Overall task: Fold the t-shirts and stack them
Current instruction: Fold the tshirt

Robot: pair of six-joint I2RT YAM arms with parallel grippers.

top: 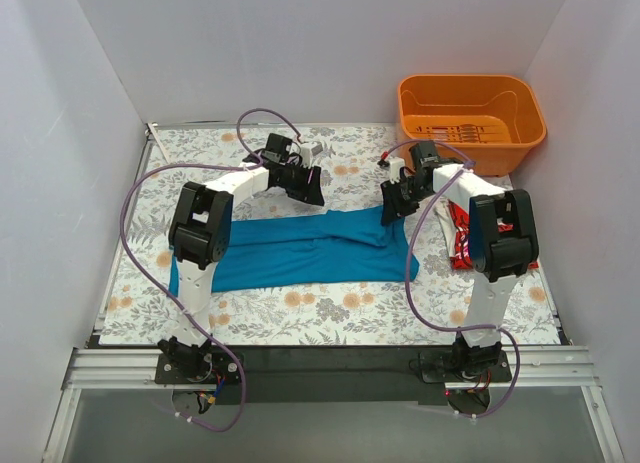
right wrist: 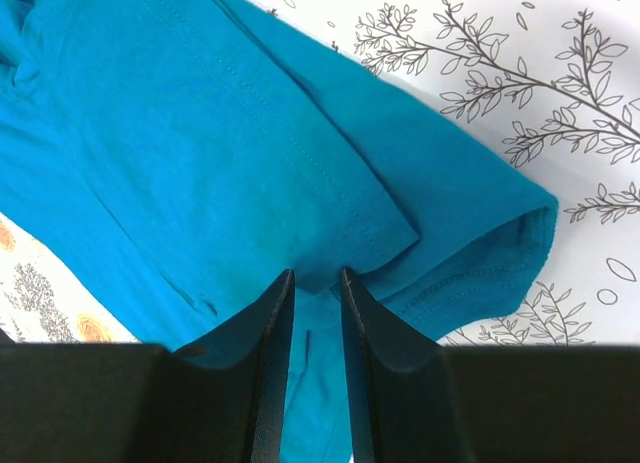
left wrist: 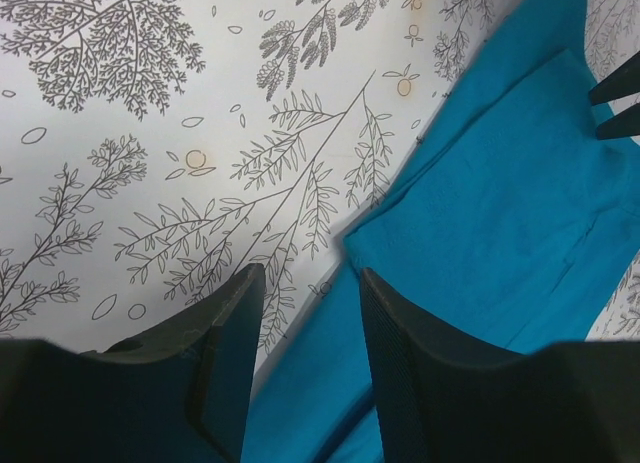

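The teal-blue t-shirt (top: 290, 253) lies spread across the middle of the flowered table. My left gripper (top: 308, 191) is at its far edge. In the left wrist view it (left wrist: 310, 273) is open and straddles the edge of the shirt (left wrist: 500, 203), with cloth and bare table both showing between the fingers. My right gripper (top: 392, 208) is at the shirt's far right corner. There it (right wrist: 316, 273) is partly open on a puckered fold of the teal shirt (right wrist: 200, 133) next to the sleeve. The red t-shirt (top: 458, 233) lies crumpled at the right, mostly hidden behind my right arm.
An orange plastic basket (top: 510, 153) stands at the back right corner. White walls close in the table on the left, back and right. The right gripper's dark fingertips (left wrist: 615, 103) show at the right edge of the left wrist view.
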